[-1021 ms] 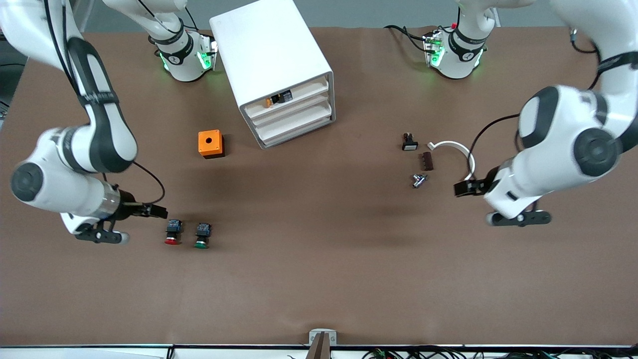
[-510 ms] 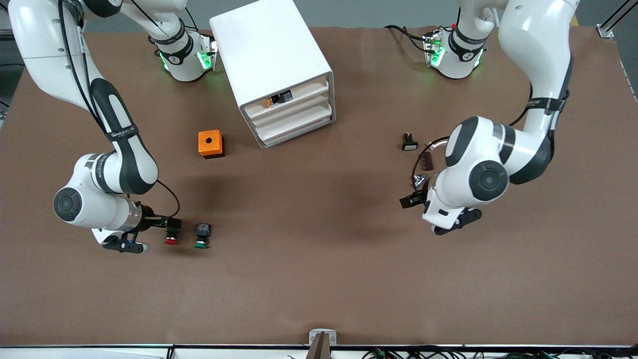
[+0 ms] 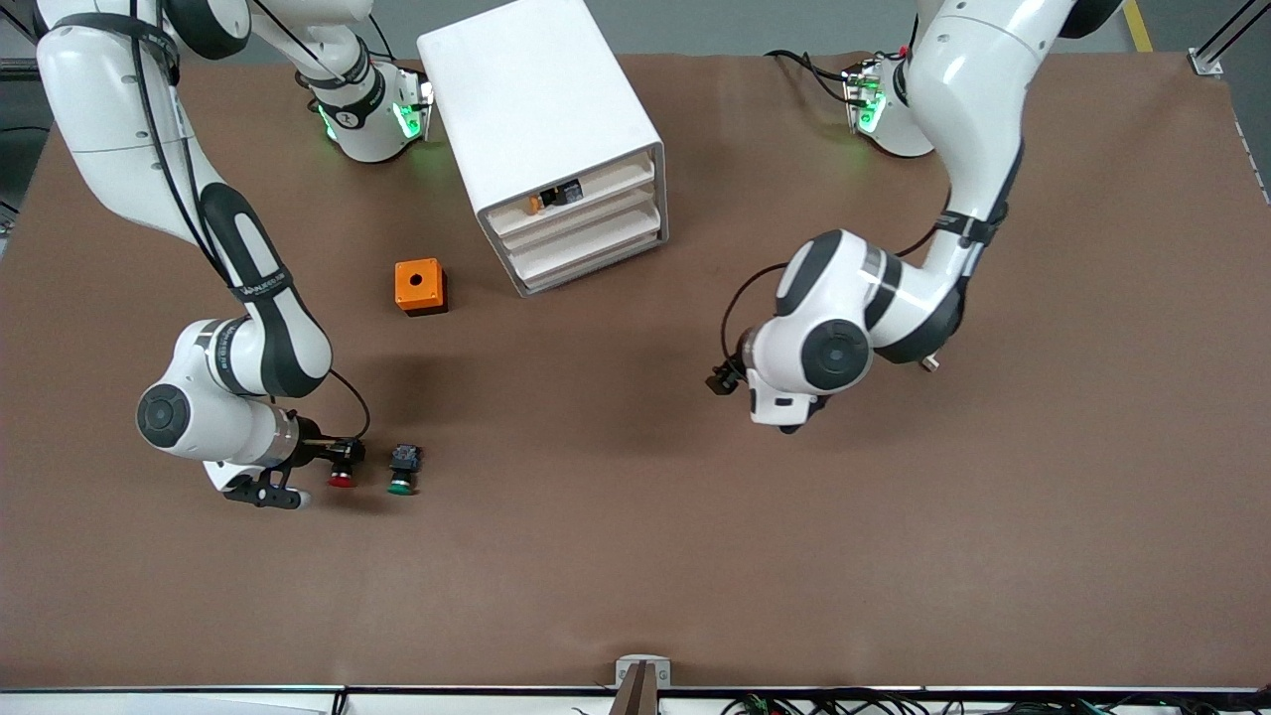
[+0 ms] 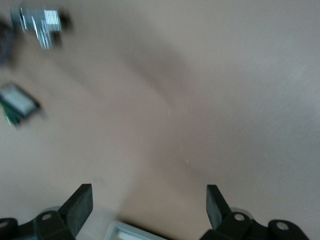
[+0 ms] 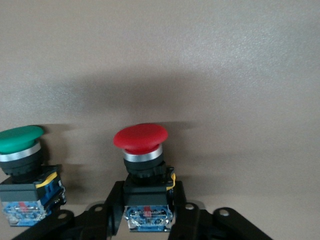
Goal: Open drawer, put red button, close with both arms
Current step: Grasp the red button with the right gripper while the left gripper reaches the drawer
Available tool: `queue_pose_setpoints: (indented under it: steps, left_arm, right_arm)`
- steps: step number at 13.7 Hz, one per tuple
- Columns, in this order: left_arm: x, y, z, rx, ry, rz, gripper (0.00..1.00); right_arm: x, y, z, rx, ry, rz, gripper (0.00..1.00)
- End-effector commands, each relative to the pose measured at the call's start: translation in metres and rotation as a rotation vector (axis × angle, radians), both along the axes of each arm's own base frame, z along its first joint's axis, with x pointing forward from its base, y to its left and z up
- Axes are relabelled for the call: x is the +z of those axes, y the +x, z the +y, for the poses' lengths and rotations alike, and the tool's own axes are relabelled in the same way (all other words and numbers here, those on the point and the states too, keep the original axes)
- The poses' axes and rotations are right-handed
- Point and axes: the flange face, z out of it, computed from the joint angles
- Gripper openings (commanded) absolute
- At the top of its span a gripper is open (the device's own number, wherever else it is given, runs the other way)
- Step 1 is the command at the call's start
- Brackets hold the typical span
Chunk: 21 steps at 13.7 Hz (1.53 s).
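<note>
Now right tool (image 3: 343, 455) clamps red button (image 3: 342, 475), green twin (image 3: 401, 471) apparently just beside.

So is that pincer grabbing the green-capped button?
No, the right pincer is closed on the red button; the green button sits untouched beside it.

Two glossy white jointed arms with black joint bands, thin black cables, black grippers, bases glowing with green lights.
</note>
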Motion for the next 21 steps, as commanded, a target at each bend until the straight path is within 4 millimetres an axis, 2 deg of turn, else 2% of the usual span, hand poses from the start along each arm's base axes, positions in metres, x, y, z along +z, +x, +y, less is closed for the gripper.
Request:
queue_pose_setpoints:
  steps: [1, 2, 5, 6, 9, 12, 14, 16, 19, 21]
  left_arm:
    - [-0.007, -0.018, -0.035, 0.153, 0.067, 0.043, 1.0]
    - [-0.008, -0.027, -0.047, 0.246, 0.081, 0.087, 1.0]
    - [-0.007, -0.044, -0.069, 0.47, 0.088, 0.227, 1.0]
    - [-0.006, -0.049, -0.077, 0.559, 0.09, 0.298, 1.0]
    - [-0.009, -0.049, -0.08, 0.807, 0.128, 0.491, 0.99]
    - [-0.024, -0.069, -0.099, 0.961, 0.231, 0.672, 0.98]
    - [-0.03, -0.08, -0.098, 0.985, 0.333, 0.791, 0.96]
    - [-0.047, -0.096, -0.098, 0.92, 0.401, 0.913, 0.9]
    - [-0.067, -0.11, -0.104, 0.896, 0.438, 1.008, 0.7]
    - [-0.076, -0.118, -0.11, 0.889, 0.448, 1.037, 0.62]
  right_arm:
    - [0.008, 0.006, -0.006, -0.005, -0.001, -0.009, 0.13]
    - [0.009, 0.006, -0.008, -0.014, -0.001, -0.01, 0.06]
    - [0.023, 0.01, -0.005, -0.011, -0.001, 0.005, 0.03]
    - [0.038, 0.016, -0.004, -0.025, 0.001, 0.026, 0.02]
    - [0.083, 0.026, 0.007, -0.105, 0.003, 0.141, 0.02]
    - [0.125, 0.018, 0.034, -0.169, -0.017, 0.189, 0.03]
    - [0.144, 0.01, 0.04, -0.205, -0.026, 0.216, 0.03]
    - [0.165, 0.002, 0.054, -0.262, -0.046, 0.237, 0.03]
    - [0.183, -0.008, 0.083, -0.333, -0.078, 0.26, 0.03]
    - [0.193, -0.014, 0.104, -0.389, -0.096, 0.266, 0.03]
